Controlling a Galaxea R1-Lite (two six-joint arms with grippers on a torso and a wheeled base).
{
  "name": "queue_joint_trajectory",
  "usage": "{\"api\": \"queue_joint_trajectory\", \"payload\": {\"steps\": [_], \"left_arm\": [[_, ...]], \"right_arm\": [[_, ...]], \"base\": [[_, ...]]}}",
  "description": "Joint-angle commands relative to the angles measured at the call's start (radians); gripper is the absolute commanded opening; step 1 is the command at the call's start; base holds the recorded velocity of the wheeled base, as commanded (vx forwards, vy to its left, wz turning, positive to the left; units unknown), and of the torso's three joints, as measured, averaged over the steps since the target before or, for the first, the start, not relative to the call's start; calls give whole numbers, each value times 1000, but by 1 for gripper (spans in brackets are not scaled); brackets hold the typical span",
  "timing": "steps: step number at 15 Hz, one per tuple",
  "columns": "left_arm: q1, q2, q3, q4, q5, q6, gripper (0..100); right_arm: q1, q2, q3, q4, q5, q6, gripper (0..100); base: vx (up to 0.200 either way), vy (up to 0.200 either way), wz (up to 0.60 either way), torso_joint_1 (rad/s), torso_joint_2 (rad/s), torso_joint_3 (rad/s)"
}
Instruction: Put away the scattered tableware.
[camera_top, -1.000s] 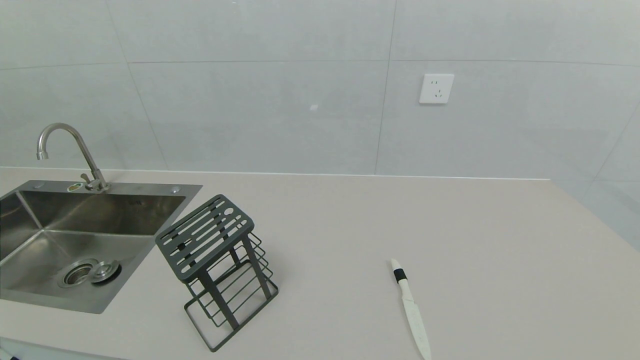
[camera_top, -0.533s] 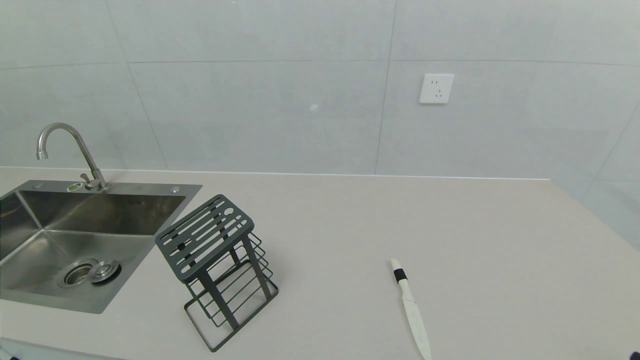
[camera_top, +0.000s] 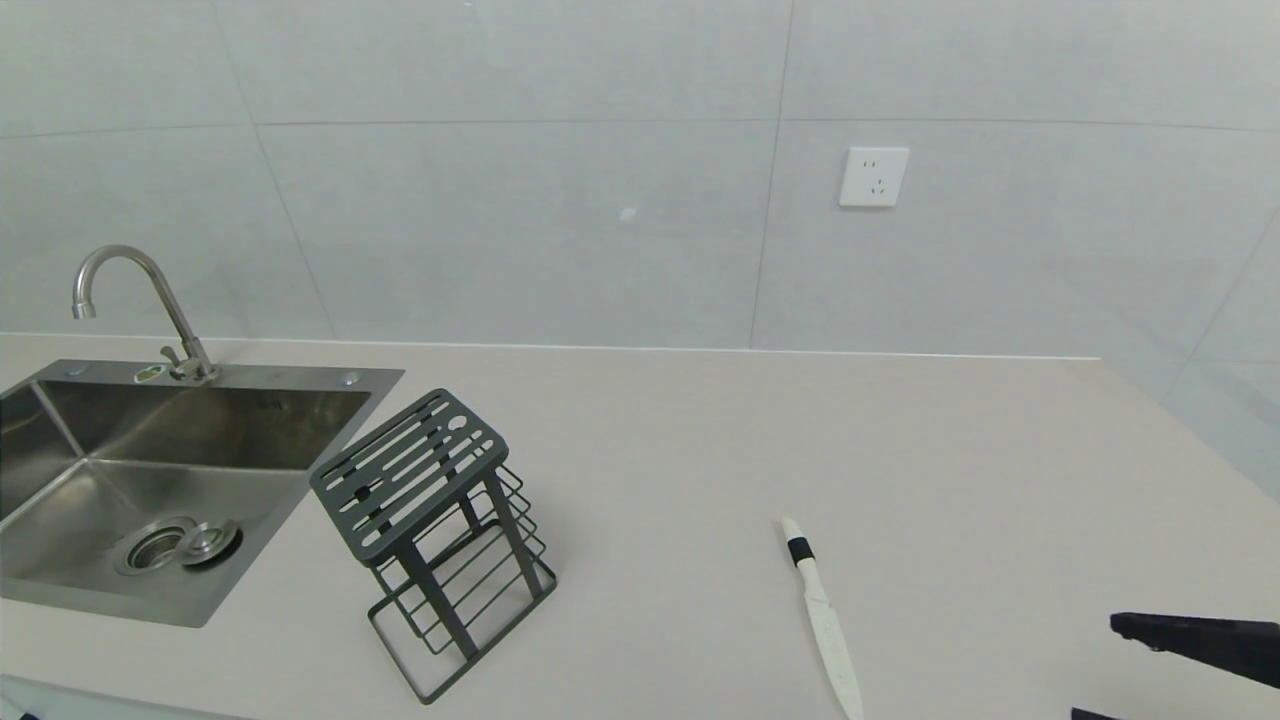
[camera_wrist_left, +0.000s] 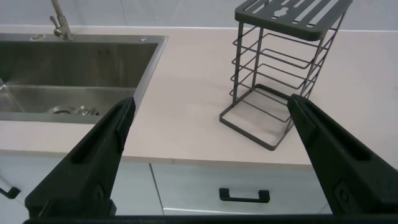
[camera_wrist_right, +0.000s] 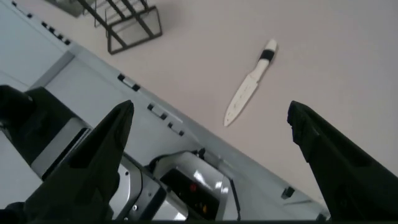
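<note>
The white knife (camera_top: 822, 612) lies flat on the counter (camera_top: 930, 440) at the head view's lower right, well apart from the slotted rack (camera_top: 430, 530) at lower centre. The right gripper (camera_wrist_right: 209, 111) hovers near the knife with fingers spread wide. The left gripper (camera_wrist_left: 211, 101), likewise spread, faces the rack. The approach appears under way; next comes lowering onto the handle and closing.

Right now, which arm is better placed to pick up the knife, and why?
Right. The knife lies on the right of the counter, and the open right gripper hangs just right of it. The left gripper sits at the counter's front edge by the rack, farther from the knife.
</note>
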Motion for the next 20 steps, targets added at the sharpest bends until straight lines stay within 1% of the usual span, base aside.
{"api": "queue_joint_trajectory", "payload": {"steps": [1, 3, 4, 5, 7, 8, 9, 10, 11, 12, 14, 17, 20], "left_arm": [[0, 1, 0, 0, 1, 0, 100], [0, 1, 0, 0, 1, 0, 100], [0, 1, 0, 0, 1, -2, 100], [0, 1, 0, 0, 2, -2, 100], [0, 1, 0, 0, 2, -2, 100], [0, 1, 0, 0, 2, -2, 100], [0, 1, 0, 0, 2, -3, 100], [0, 1, 0, 0, 4, -7, 100], [0, 1, 0, 0, 4, -7, 100], [0, 1, 0, 0, 4, -7, 100], [0, 1, 0, 0, 4, -7, 100], [0, 1, 0, 0, 4, -7, 100], [0, 1, 0, 0, 5, -7, 100]], "right_arm": [[19, 156, -10, -3, -8, -4, 100], [19, 224, -25, -3, -39, -10, 100], [21, 300, -36, -9, -102, -10, 100], [30, 348, -51, -15, -139, -7, 100], [62, 414, -77, -20, -176, 2, 100], [87, 501, -119, -21, -246, 7, 100], [97, 535, -136, -21, -263, 13, 100], [134, 610, -175, -21, -286, 51, 100], [134, 610, -175, -21, -286, 51, 100], [183, 693, -217, -21, -304, 116, 100], [229, 810, -283, -21, -361, 202, 100], [241, 902, -329, -32, -384, 234, 100], [243, 974, -312, -155, -426, 228, 100]], "base": [[0, 0, 0, 0, 0, 0], [0, 0, 0, 0, 0, 0], [0, 0, 0, 0, 0, 0], [0, 0, 0, 0, 0, 0], [0, 0, 0, 0, 0, 0], [0, 0, 0, 0, 0, 0], [0, 0, 0, 0, 0, 0], [0, 0, 0, 0, 0, 0], [0, 0, 0, 0, 0, 0], [0, 0, 0, 0, 0, 0], [0, 0, 0, 0, 0, 0], [0, 0, 0, 0, 0, 0], [0, 0, 0, 0, 0, 0]]}}
